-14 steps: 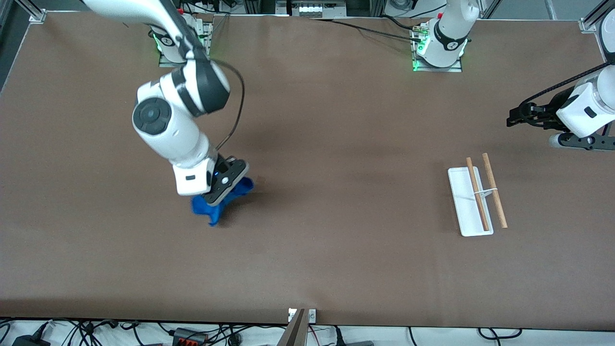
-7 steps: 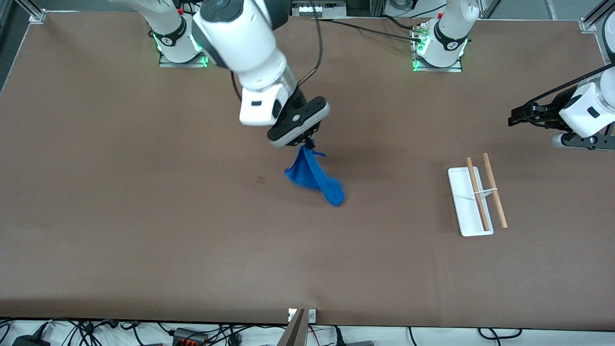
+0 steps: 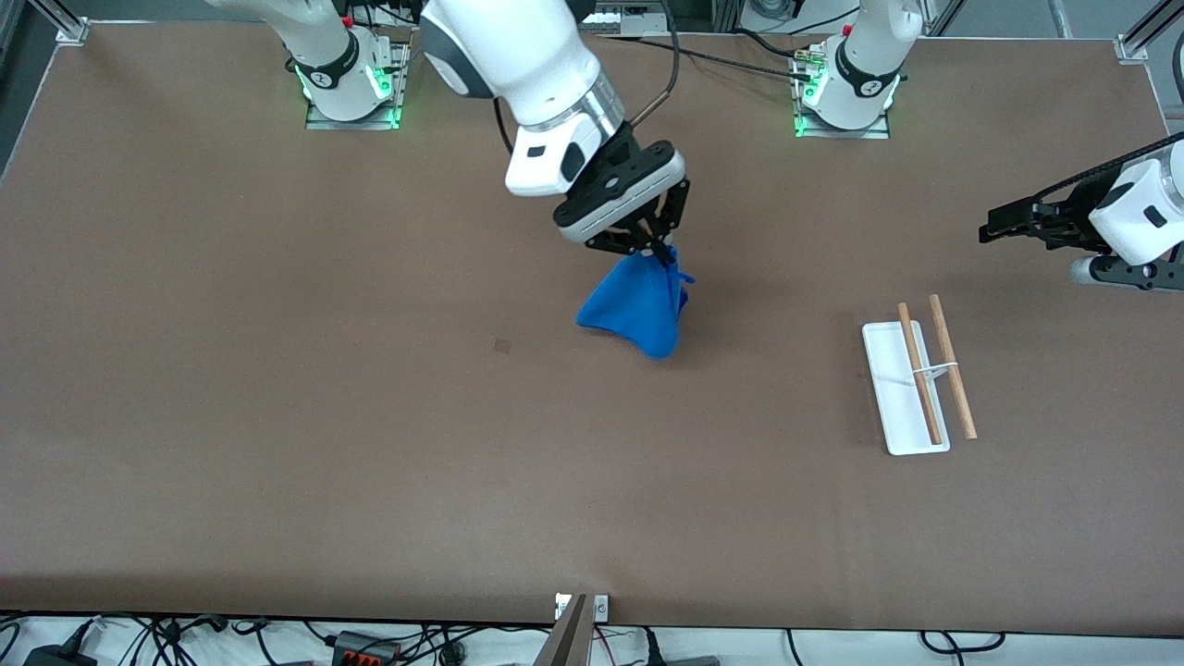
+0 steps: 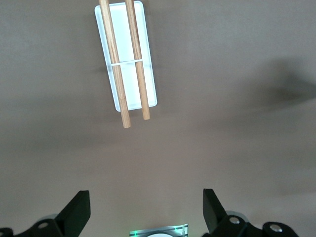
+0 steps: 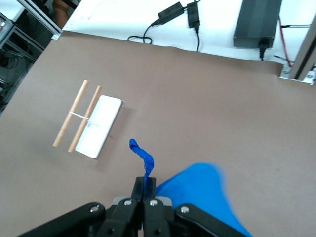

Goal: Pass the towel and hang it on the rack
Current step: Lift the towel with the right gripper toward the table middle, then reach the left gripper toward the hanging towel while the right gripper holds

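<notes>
- Right hand (image 3: 659,248) is up over the middle of the tabletop (image 3: 277,444), fingers clamped tight on one corner of the towel (image 3: 636,303).
- In my right wrist view the fingers (image 5: 144,191) sit pressed together, with a thin blue strip of the towel (image 5: 197,192), probably its loop, sticking up between the tips.
- Towel hangs below the right hand in a bunched cone; I can't say for sure from the front view whether its low edge touches the tabletop.
- Rack (image 3: 916,381) stands toward the left arm's end of the tabletop, well apart from the towel: white tray base, two wooden rods side by side, thin wire support across them.
- Nothing hangs on the rods.
- Left hand (image 3: 1008,224) waits in the air at the left arm's end, near the rack; jaws stand wide apart, holding nothing.
- Left wrist view shows both fingertips (image 4: 76,212) spread, with the rack (image 4: 127,59) on bare tabletop.
</notes>
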{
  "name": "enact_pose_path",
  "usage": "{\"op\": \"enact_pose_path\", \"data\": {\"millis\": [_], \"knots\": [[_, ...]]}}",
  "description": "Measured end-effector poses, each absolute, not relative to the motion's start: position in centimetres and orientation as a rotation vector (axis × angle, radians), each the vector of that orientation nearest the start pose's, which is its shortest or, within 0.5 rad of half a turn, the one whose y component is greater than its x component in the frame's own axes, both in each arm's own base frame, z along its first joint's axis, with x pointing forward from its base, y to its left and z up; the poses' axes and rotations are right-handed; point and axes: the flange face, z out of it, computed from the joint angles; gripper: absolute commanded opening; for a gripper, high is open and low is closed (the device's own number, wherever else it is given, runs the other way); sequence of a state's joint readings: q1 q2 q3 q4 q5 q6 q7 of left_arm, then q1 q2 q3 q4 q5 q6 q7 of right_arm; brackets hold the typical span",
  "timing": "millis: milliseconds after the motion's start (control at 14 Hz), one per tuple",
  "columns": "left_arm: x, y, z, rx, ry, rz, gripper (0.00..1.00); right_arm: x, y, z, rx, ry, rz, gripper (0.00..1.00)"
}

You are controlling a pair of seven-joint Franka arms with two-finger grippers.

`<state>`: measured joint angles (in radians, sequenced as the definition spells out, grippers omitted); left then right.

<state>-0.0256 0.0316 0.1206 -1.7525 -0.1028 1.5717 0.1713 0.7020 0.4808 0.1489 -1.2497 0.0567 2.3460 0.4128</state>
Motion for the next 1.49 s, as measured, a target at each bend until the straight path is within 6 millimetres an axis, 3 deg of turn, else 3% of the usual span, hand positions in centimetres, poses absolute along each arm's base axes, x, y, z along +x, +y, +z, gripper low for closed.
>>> {"op": "enact_pose_path", "data": {"millis": [285,498,783,997,1210,1353,1495], "knots": [[56.4,3.4,50.8,-3.274,0.396,0.256,1.00,50.7,54.5,56.3,-2.570,-0.473,-0.589,0.00],[58.4,3.0,48.2,-3.243,0.808,0.159,1.00,50.7,54.7,56.6,-2.555,-0.472,-0.606,0.00],[60.4,2.7,42.4,-3.303,1.349,0.015,1.00,50.0,55.3,56.6,-2.546,-0.485,-0.607,0.00],[61.1,3.3,37.9,-3.371,1.483,-0.024,1.00,49.6,55.7,56.6,-2.541,-0.493,-0.607,0.00],[61.3,1.0,36.5,-3.382,1.562,0.000,1.00,49.6,55.8,56.6,-2.540,-0.493,-0.607,0.00],[61.6,-1.7,35.7,-3.307,1.816,-0.115,1.00,49.7,55.8,56.6,-2.539,-0.493,-0.608,0.00],[62.1,-4.2,32.8,-3.255,2.073,-0.324,1.00,49.6,55.8,56.6,-2.539,-0.493,-0.608,0.00]]}}
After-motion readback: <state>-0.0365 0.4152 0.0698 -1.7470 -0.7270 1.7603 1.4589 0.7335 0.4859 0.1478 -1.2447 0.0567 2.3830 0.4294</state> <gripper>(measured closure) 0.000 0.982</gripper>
